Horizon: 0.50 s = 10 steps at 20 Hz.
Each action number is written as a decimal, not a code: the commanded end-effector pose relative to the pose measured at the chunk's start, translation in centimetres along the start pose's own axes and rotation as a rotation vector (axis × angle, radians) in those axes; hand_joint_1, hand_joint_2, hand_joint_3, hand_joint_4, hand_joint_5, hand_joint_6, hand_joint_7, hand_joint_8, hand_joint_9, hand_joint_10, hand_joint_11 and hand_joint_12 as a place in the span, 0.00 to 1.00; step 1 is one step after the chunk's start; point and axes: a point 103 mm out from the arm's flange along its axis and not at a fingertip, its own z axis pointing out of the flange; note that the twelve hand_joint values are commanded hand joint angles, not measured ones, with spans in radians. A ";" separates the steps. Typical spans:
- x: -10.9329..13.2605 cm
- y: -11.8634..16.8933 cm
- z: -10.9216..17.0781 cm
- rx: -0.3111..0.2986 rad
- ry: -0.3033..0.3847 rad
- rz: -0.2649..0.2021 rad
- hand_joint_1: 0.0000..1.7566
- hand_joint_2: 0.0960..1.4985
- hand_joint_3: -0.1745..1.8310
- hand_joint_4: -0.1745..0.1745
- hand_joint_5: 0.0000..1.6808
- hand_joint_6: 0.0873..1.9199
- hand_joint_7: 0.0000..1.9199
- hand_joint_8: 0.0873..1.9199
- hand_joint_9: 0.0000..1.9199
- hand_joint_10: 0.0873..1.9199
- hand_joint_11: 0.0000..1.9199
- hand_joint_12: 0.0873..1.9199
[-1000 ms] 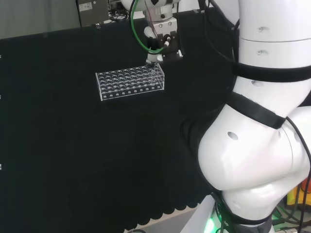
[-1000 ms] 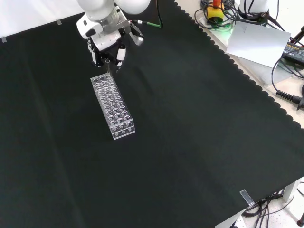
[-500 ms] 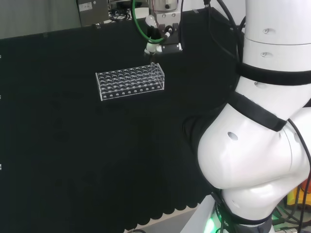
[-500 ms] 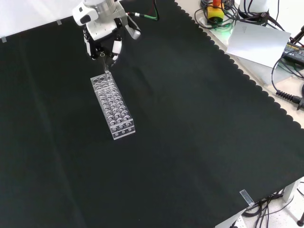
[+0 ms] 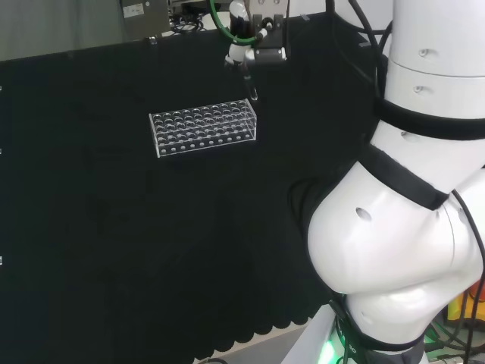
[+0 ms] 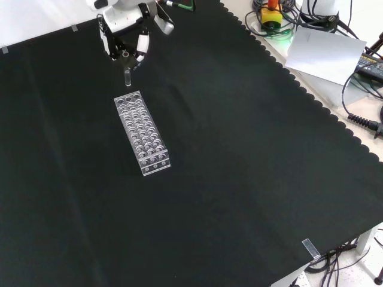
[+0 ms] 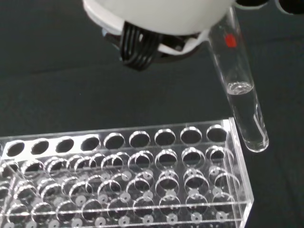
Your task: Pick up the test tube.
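A clear test tube (image 7: 241, 92) with a little clear liquid in its bottom hangs free above the far corner of the clear plastic rack (image 7: 142, 180). The hand (image 6: 124, 37) is shut on the tube's top. In the front view the tube (image 6: 127, 76) dangles just above the rack's (image 6: 142, 133) top end, out of the holes. In the head view the hand (image 5: 256, 38) is high at the top, and the tube (image 5: 250, 89) slants down over the rack's (image 5: 203, 129) right end.
The rack's many holes stand vacant on the black cloth. In the front view, cables, a grey sheet (image 6: 326, 54) and a yellow and red device (image 6: 270, 13) lie beyond the cloth's scalloped edge at the upper right. The arm's white links (image 5: 409, 197) stand at the head view's right.
The hand has risen with the test tube, drawing it up out of the rack's end hole until it hangs free above the rack. The rack has stayed in place.
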 end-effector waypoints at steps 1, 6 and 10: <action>0.2 -1.3 -2.9 -0.022 0.024 -0.021 0.70 0.39 0.40 0.00 0.83 0.19 0.95 0.19 0.92 0.09 0.65 0.47; 0.0 -2.7 -6.1 -0.062 0.085 0.002 0.70 0.39 0.40 0.00 0.83 0.19 0.95 0.19 0.92 0.09 0.65 0.47; -0.4 -4.1 -8.4 -0.090 0.133 0.019 0.70 0.39 0.40 0.00 0.83 0.19 0.95 0.19 0.92 0.09 0.65 0.47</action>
